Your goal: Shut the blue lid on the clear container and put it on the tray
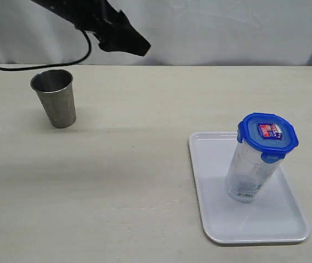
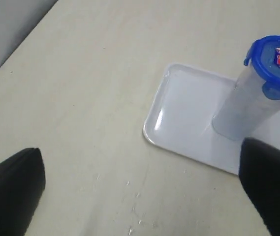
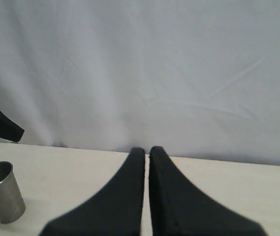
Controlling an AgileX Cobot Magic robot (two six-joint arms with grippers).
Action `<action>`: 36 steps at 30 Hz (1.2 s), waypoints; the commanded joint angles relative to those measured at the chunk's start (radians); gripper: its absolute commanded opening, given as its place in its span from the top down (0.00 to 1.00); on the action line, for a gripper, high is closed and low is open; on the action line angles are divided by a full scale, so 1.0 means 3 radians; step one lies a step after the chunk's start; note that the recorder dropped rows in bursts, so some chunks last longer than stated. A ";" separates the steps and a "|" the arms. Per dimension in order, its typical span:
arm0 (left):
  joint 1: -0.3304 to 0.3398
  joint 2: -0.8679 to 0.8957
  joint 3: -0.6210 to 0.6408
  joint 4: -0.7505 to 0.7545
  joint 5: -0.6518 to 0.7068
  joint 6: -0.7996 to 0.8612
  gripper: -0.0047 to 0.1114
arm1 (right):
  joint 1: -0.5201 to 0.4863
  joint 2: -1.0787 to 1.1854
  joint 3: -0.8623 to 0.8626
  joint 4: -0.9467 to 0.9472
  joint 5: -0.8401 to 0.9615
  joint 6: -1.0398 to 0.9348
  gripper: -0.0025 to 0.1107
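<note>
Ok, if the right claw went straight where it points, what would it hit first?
Likely the white curtain; the right claw aims across the tabletop, the steel cup well aside.

Tray (image 1: 265,219) — white plastic, smooth and glossy, with light streaks along the rim.
Container (image 1: 248,170), on the tray — clear plastic, smooth-walled; white paper-like label (image 1: 247,193) near its base.
Lid (image 1: 268,137), on the container — translucent blue plastic, glossy, with a printed sticker on top.
Cup (image 1: 56,101), well apart from the tray — grey metal with a dull brushed sheen, darker inside.
Table (image 1: 117,181), under the tray — pale, matt, faint wood-like grain; fine scuffs near the tray's corner.
Backdrop (image 1: 227,27), behind the tray — white cloth, matt, softly creased.
Left gripper (image 2: 140,147) and right gripper (image 3: 146,150) — black, matt, smooth; material unclear.
</note>
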 commanded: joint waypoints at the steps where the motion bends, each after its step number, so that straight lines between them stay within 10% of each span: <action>1: 0.0315 -0.0247 0.0135 -0.0118 0.0311 -0.0078 0.08 | -0.0013 -0.0450 0.0191 0.0067 -0.0240 -0.0016 0.94; 18: 0.1624 -0.2195 0.1861 -0.1226 0.0188 0.0815 0.08 | -0.0013 -0.1660 0.0634 0.0073 -0.0118 -0.0016 0.94; 36: 0.1686 -0.3715 0.2690 -0.1464 0.0578 0.0791 0.08 | -0.0013 -0.1957 0.0634 0.0073 -0.0096 -0.0016 0.94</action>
